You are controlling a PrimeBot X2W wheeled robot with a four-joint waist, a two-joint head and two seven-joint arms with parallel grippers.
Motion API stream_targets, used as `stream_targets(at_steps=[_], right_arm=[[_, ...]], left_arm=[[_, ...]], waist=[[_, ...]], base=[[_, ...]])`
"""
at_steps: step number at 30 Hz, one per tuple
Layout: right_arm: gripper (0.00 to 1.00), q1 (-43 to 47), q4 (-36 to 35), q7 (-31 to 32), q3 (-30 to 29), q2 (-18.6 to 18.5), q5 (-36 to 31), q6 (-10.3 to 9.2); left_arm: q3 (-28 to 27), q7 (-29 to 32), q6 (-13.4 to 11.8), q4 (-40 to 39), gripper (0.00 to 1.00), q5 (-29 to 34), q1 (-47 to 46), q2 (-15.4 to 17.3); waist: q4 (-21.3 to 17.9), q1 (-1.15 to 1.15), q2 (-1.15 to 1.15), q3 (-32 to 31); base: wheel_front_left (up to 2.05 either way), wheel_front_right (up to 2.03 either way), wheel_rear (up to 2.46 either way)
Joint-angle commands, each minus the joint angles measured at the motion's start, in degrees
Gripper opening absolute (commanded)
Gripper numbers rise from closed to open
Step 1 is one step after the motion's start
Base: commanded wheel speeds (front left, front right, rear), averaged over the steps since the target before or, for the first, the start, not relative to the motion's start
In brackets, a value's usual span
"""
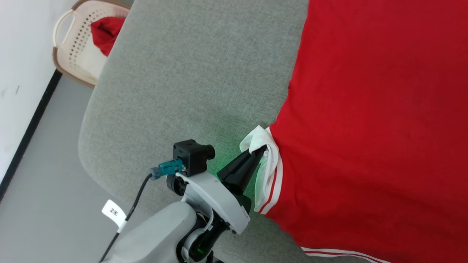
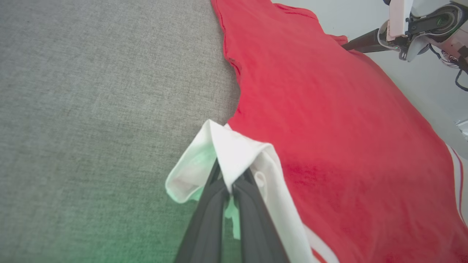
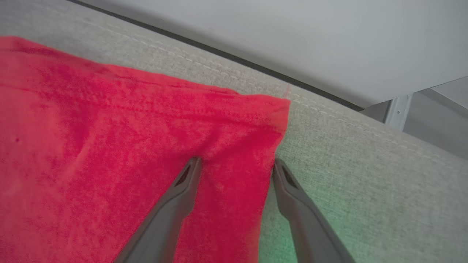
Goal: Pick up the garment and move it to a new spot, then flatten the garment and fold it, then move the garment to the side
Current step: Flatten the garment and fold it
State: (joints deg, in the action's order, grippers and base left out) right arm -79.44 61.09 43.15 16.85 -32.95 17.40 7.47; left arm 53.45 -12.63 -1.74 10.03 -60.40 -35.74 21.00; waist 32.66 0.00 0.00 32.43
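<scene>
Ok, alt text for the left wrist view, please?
The left gripper is shut on the white sleeve end of the red garment, which lies spread on a grey fabric surface. At upper right, the right gripper meets the garment's far edge.

Most likely a bare robot test room rigged for laundry folding. Plain white wall (image 1: 22, 54), black skirting (image 1: 33, 124) along its foot, smooth grey floor (image 1: 47, 204). A cream perforated laundry basket (image 1: 78, 54) stood against the wall, off the tabletop's (image 1: 182, 73) left edge, with red cloth (image 1: 106, 33) inside. The tabletop was wrapped in grey woven fabric, with a rounded corner and a stitched seam (image 3: 204, 63) along one edge. The garment (image 1: 365, 109) lay spread on it. The robot's cable (image 1: 137, 199) carried a white paper tag (image 1: 113, 211). A bare metal frame (image 3: 396, 109) stood by the wall.
</scene>
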Motion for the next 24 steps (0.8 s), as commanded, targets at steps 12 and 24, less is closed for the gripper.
stream_targets(at_steps=[12, 24], right_arm=[[0.00, 1.5, 8.2, 1.4, -2.3, 0.9, -4.6, 0.00], [0.00, 2.8, -3.7, -2.8, -0.6, 4.8, 7.2, 0.00]], left_arm=[[-0.8, -0.9, 1.1, 2.9, 0.00, -0.2, -0.5, -0.4], [-2.8, -0.8, -0.9, 3.0, 0.00, -1.1, 1.8, 3.5]], waist=[[-0.7, 0.00, 0.00, -0.2], [-8.2, 0.00, 0.00, -6.0]], base=[[0.00, 0.00, 0.00], [0.00, 0.00, 0.00]])
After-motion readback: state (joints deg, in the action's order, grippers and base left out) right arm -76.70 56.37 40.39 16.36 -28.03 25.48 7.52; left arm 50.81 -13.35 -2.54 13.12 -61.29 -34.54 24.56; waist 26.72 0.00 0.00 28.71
